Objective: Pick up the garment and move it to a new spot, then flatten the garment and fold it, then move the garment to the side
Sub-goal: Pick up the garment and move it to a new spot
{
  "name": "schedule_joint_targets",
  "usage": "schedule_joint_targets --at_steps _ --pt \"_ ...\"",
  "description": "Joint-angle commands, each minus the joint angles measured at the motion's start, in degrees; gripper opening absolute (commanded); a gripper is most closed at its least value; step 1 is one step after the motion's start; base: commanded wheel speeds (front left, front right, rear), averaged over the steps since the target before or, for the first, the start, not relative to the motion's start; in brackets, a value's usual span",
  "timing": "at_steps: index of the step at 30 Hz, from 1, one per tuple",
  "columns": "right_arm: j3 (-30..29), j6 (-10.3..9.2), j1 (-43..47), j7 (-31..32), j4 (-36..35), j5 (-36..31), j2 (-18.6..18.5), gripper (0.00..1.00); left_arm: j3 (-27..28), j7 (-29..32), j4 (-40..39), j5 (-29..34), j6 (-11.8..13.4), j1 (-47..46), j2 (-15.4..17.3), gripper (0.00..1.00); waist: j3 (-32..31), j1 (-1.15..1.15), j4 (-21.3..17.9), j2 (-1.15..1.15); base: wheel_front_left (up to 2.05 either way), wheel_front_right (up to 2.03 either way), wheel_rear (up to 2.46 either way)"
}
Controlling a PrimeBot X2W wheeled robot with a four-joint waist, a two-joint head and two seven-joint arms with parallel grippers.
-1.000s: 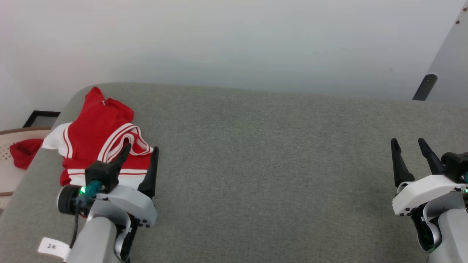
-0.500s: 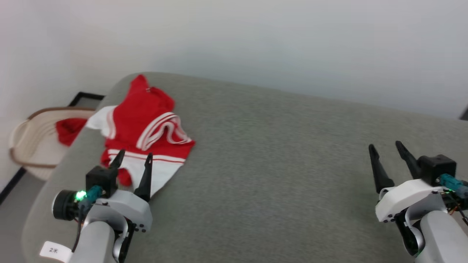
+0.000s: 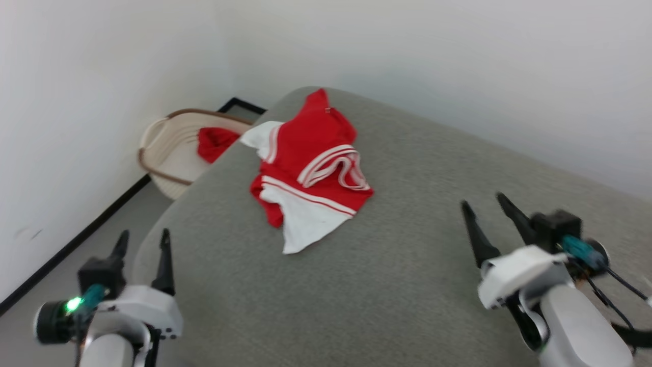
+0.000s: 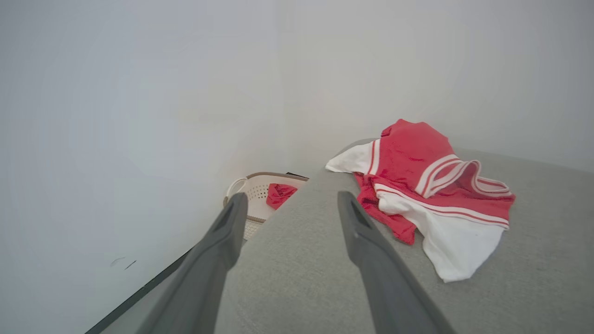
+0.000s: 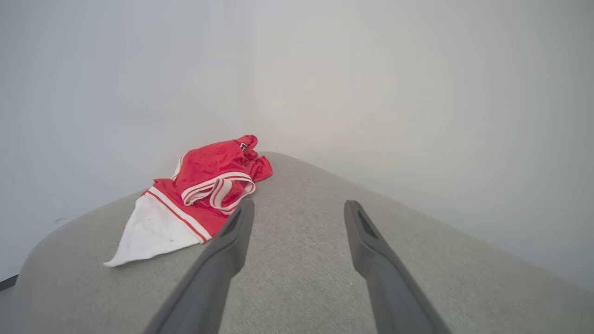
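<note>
Fingers (image 4: 223, 241) spread; left wrist view adds basket (image 4: 251, 191) (garment (image 4: 408, 162) nearby).

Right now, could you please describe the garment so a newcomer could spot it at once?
Find the grey table; near its far left corner lies the garment, crumpled. It is red with white panels and striped trim, unlike the plain red cloth in the basket beside the table.
</note>
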Motion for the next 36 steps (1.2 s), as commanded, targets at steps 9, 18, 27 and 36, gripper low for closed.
schedule_joint_targets --at_steps 9,18,27,36 --pt "11.01 0.0 -8.81 -0.26 4.29 3.56 1.5 1.0 7.33 0.02 -9.53 -1.75 3.45 8.64 -1.41 1.0 4.45 0.0 6.71 0.0 -0.04 -0.04 -0.04" --pt "15.14 0.0 -10.95 -0.73 6.48 7.98 -0.21 1.0 8.22 0.02 -12.68 -0.49 3.08 10.54 -2.97 1.0 4.32 0.0 6.36 0.0 -0.11 -0.11 -0.11" --pt "8.24 0.0 -4.71 -0.76 2.0 6.7 -3.14 1.0 0.8 2.0 -5.67 2.34 -2.92 -1.41 -0.81 1.0 4.26 0.0 3.93 0.0 0.0 0.0 0.0" --pt "8.11 0.0 -9.59 -0.19 -2.66 2.67 -4.61 1.0 -2.43 4.22 6.65 -1.58 -5.52 -24.75 2.78 1.0 16.52 0.0 -11.3 0.0 0.0 0.0 0.0"
